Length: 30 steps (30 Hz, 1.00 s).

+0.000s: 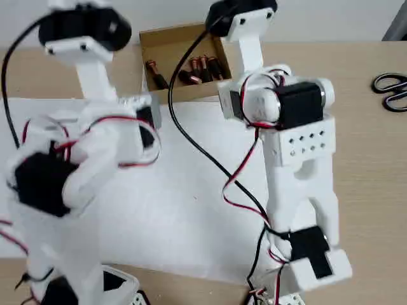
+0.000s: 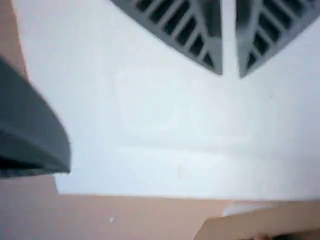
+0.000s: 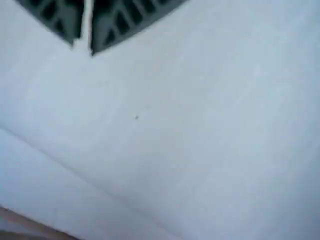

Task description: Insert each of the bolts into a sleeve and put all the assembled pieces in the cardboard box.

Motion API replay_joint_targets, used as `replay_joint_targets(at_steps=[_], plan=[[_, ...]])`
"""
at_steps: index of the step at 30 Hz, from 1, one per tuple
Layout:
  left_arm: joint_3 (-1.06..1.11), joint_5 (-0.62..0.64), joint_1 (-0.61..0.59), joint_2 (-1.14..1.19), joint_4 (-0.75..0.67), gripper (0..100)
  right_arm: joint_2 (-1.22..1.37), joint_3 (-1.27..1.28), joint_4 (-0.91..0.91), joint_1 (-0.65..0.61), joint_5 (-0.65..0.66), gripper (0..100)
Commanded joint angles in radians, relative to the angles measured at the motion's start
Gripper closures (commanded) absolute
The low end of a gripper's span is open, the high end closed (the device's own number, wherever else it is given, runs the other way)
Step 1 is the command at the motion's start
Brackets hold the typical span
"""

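The cardboard box [image 1: 178, 35] stands at the table's far edge, between the two arms. Inside it lie several copper-coloured bolts in dark sleeves [image 1: 197, 68]. My left gripper [image 2: 230, 74] hangs well above the white sheet [image 2: 165, 125], its fingers drawn together to a narrow slit with nothing between them. A corner of the box [image 2: 260, 222] shows in the left wrist view. My right gripper [image 3: 82, 47] is shut and empty over bare white sheet [image 3: 200, 125]. In the high view both arms are folded back over the sheet, in front of the box.
Black-handled scissors [image 1: 391, 89] lie at the far right on the wooden table [image 1: 369, 178]. The white sheet [image 1: 191, 210] covers the middle of the table. Red and black cables [image 1: 238, 175] trail from the right arm across the sheet.
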Motion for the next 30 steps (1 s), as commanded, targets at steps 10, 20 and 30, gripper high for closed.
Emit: replay_joint_targets(at_steps=[10, 20, 30], plan=[[0.404, 0.035, -0.252, -0.391, -0.037, 99, -0.492, 0.617, -0.007, 0.016, -0.147, 99.1], [0.860, -0.075, -0.298, -0.858, -0.235, 99, -1.063, 1.232, -0.251, 0.070, -0.166, 99.1], [1.426, -0.155, -0.299, -1.419, -0.387, 99, -1.788, 1.820, -0.417, 0.188, 0.040, 99.4]])
